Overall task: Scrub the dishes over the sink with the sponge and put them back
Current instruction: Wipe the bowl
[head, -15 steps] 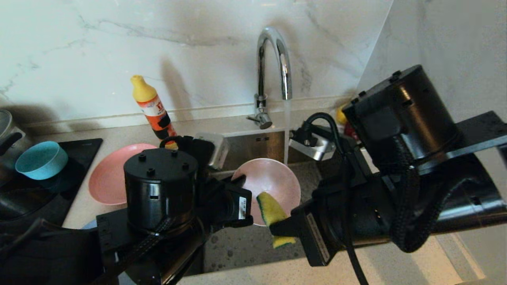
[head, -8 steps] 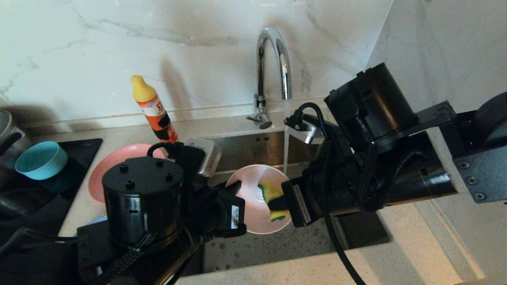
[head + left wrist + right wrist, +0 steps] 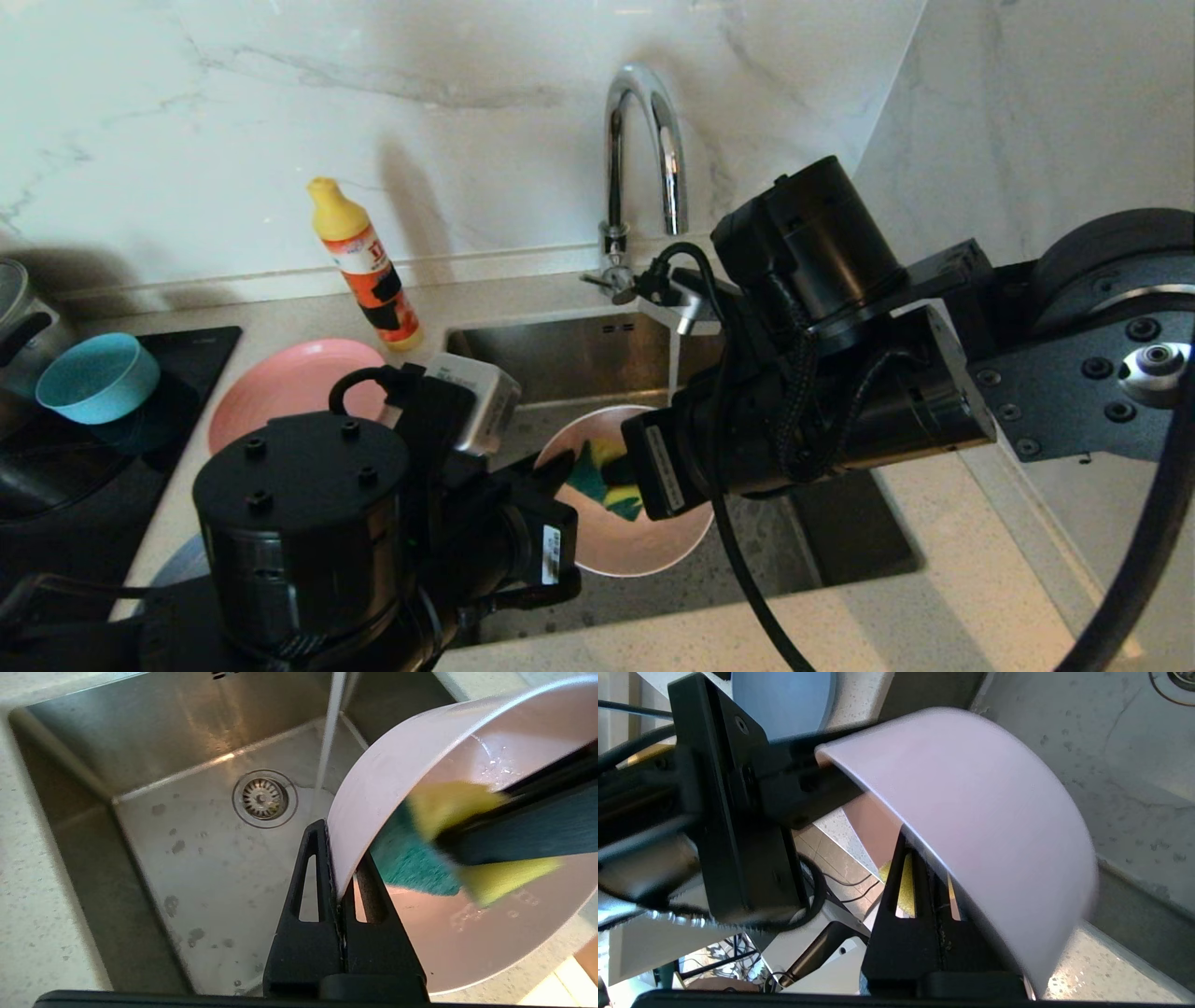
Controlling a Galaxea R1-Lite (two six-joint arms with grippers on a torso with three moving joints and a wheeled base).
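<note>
Over the sink (image 3: 560, 350), my left gripper (image 3: 553, 465) (image 3: 337, 858) is shut on the rim of the pale pink bowl (image 3: 644, 546) (image 3: 467, 938), which is tilted on its side. My right gripper (image 3: 614, 478) (image 3: 931, 858) is shut on the yellow and green sponge (image 3: 596, 471) (image 3: 413, 861) and presses it inside the bowl, near the left gripper. Water runs from the chrome tap (image 3: 644, 140) just behind the bowl. On the counter to the left lies the salmon-pink plate (image 3: 285, 397). The teal bowl (image 3: 93, 375) stands farther left, and an edge of the grey-blue plate (image 3: 784, 700) shows.
A yellow-capped detergent bottle (image 3: 364, 266) stands behind the pink plate. A black hob (image 3: 56, 467) and a steel pot (image 3: 14, 317) are at the far left. The strainer drain (image 3: 265, 798) lies in the sink floor. A marble wall rises behind and at the right.
My right arm has swung left and carried the sponge from the bowl's lower rim into its inside, green side now showing. The left arm has drawn the bowl nearer.
</note>
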